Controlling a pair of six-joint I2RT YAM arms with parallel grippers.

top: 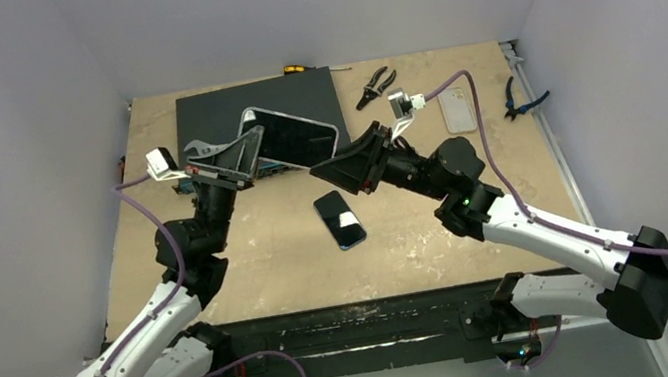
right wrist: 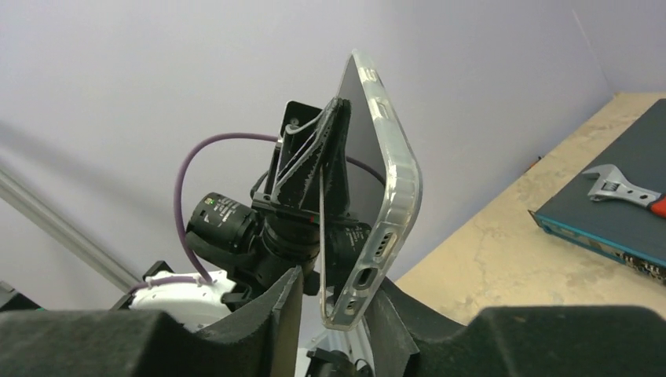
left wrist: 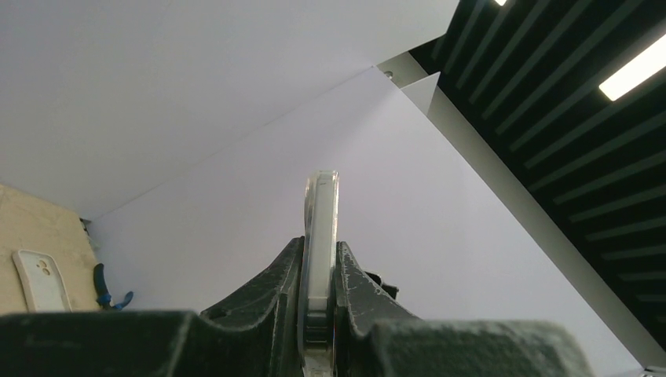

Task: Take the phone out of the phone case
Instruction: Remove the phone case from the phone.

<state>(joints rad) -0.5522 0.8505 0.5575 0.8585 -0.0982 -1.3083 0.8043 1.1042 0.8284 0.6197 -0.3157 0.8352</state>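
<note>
Held up off the counter (top: 420,246) between both arms, at 11 o'clock from the phone (top: 340,220) on the counter: phone with a glossy black screen, in a clear case with rounded corners and a thick translucent rim. Seen edge-on from the left wrist (left wrist: 322,228) as a thin, milky strip; from the right wrist (right wrist: 385,181) shows three cutouts along the short lower end, with a purple cable faintly reflected in the screen.

Left end effector (top: 248,151) (left wrist: 320,255), matte black and grainy, pinching one edge of the case, its fingers pressed flat against both faces. Right end effector (top: 347,166) (right wrist: 334,294), same rough black plastic, closing on the opposite end near the cutouts.

Lying flat at the centre of the counter, apart from the case: another dark slim phone, shiny face up with a pale glare.

At 2 o'clock from the phone, a white case (top: 456,110) (left wrist: 35,279) lying flat, camera holes near one corner. At 12 o'clock, a dark flat slab (top: 217,116) (right wrist: 628,212) with a teal edge, carrying a steel wrench (top: 202,149) (right wrist: 620,188) with a red grip. At 1 o'clock, black pliers (top: 375,88); at the 3 o'clock edge, blue-handled pliers (top: 524,101) (left wrist: 106,290); at the far edge, a yellow-handled screwdriver (top: 294,68).

Small green-and-white label (right wrist: 210,206) on the left arm's wrist motor, too small to read
</note>
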